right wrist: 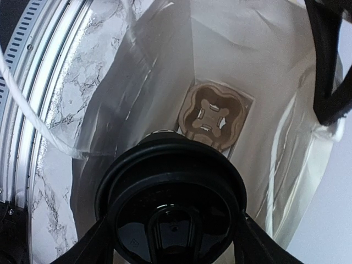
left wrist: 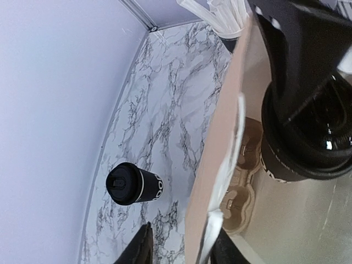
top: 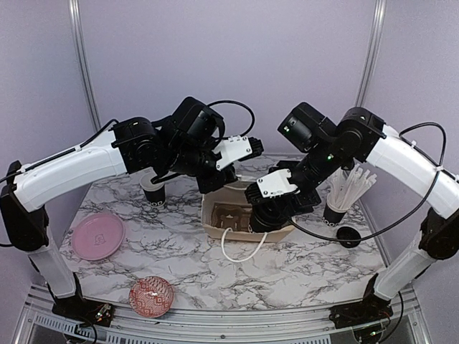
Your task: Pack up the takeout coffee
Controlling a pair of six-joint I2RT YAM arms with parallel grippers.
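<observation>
The right gripper [right wrist: 173,231] clamps a lidded takeout coffee cup [right wrist: 170,181] inside the paper bag [right wrist: 247,55] mouth, above the carrier [right wrist: 190,118] on the bag floor, while the left gripper [left wrist: 184,245] seems parted astride the bag wall, so the slack wall may sag inward, deflecting the cup off its socket.

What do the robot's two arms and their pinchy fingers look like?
The left arm and the right arm both have long, smooth white shells joined by chunky round black joints. A small white block sits near each wrist. Thin black cables loop off both arms. A tiny green light glows on the right one. The fingers are plain black.
</observation>
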